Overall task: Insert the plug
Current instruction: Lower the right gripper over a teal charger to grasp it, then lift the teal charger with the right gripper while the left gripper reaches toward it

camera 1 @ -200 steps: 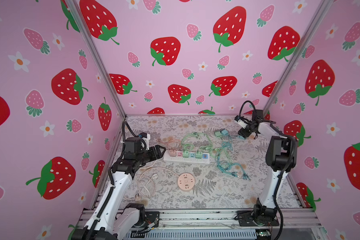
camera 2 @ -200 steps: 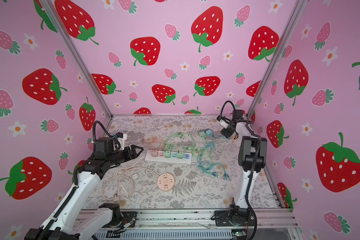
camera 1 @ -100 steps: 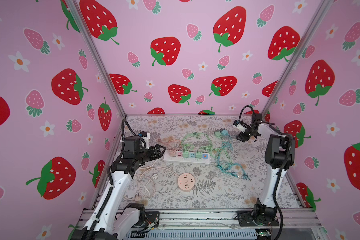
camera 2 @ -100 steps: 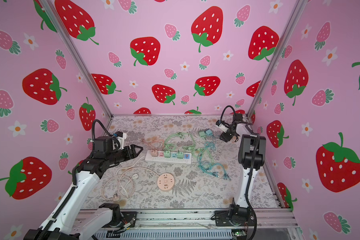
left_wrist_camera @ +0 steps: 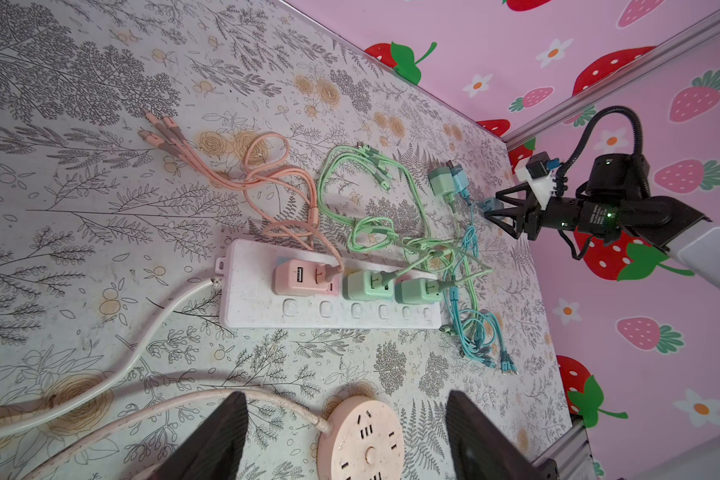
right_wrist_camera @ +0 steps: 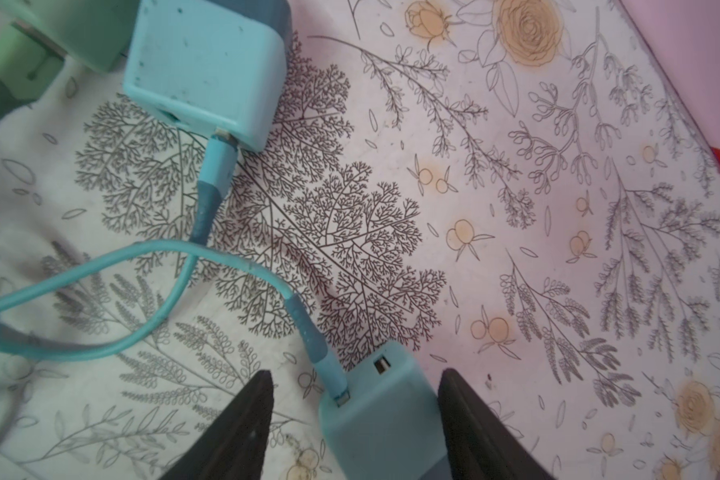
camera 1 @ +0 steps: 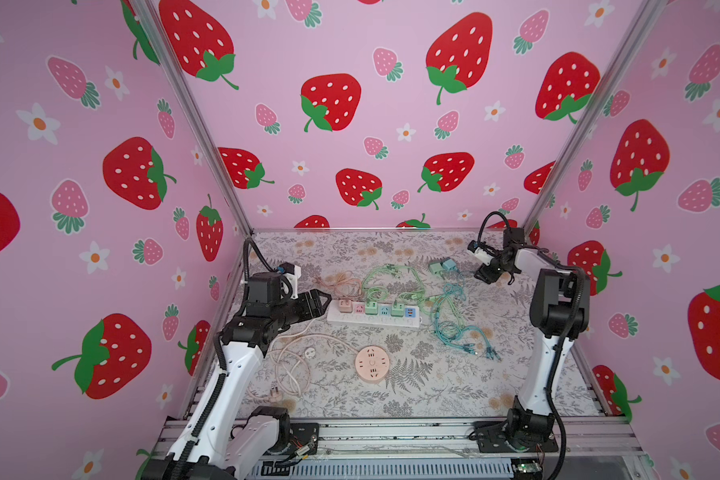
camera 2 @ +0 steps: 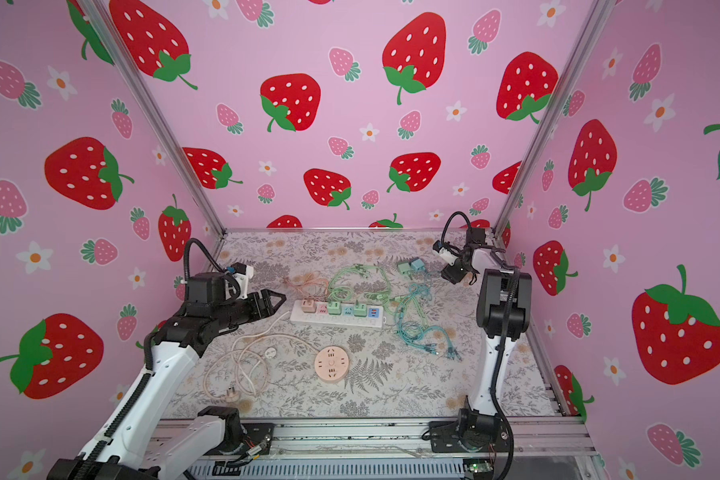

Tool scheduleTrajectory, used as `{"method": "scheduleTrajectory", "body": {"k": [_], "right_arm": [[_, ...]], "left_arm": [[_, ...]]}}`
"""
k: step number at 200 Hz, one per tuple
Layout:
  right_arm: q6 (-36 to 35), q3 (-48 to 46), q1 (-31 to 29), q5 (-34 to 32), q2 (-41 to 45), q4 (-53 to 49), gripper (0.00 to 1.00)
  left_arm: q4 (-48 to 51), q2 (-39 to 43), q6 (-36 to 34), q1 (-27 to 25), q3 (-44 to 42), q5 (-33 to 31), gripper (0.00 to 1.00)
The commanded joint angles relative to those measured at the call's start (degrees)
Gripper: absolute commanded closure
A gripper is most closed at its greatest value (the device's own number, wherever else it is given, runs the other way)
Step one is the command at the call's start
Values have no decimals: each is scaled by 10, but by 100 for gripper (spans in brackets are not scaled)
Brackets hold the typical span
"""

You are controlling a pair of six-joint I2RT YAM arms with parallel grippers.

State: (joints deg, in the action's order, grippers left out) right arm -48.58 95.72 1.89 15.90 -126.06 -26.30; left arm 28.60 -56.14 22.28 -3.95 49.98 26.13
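A white power strip (camera 1: pixel 373 318) (camera 2: pixel 335 318) lies mid-table with one pink and two green chargers seated in it (left_wrist_camera: pixel 333 299). At the back right, my right gripper (camera 1: pixel 482 277) (camera 2: pixel 449 276) is open and low over the table. Its jaws straddle a blue charger plug (right_wrist_camera: pixel 383 419) with a teal cable in it. One finger (right_wrist_camera: pixel 466 415) is close against the plug and a gap shows on the other side. A second blue plug (right_wrist_camera: pixel 208 70) and a green one (right_wrist_camera: pixel 80 33) lie just beyond. My left gripper (camera 1: pixel 323 301) (left_wrist_camera: pixel 346 399) hangs open and empty by the strip's left end.
A round pink socket (camera 1: pixel 371 364) (left_wrist_camera: pixel 360 440) sits in front of the strip, its pale cord (camera 1: pixel 292 365) looped at the front left. Green (left_wrist_camera: pixel 375 195), teal (camera 1: pixel 458 328) and pink (left_wrist_camera: pixel 267 166) cables tangle behind and right of the strip. The right wall is close to the right gripper.
My right gripper has dropped a little toward the table, over the blue plug, and its jaws have narrowed slightly. The left arm has stayed still.
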Motion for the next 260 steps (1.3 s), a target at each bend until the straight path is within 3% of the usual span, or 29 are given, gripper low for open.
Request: {"method": "scheduleTrajectory", "body": {"k": [1,73,98,141,202,231,260], "right_arm": [[0,-9,2,2,-14,-2,35],[2,-65,0,-4,33,-17,44],[20,-77,-8,-11,57,-17,54],[38,-86,-27,-33,66,-56,58],[156,-77,-60,-24,56,-101,64],[238,-77,-59,38,87,-83,71],[327,-154,-59,125,165,9,76]], "left_arm": [[14,12,-9,4,22,0,23],[11,12,-10,3,25,7,23],[4,7,-7,4,23,12,23],[-1,12,-2,4,19,18,23],[-6,14,2,4,14,25,23],[-16,13,8,4,8,38,23],[-38,10,21,3,-1,52,23]]}}
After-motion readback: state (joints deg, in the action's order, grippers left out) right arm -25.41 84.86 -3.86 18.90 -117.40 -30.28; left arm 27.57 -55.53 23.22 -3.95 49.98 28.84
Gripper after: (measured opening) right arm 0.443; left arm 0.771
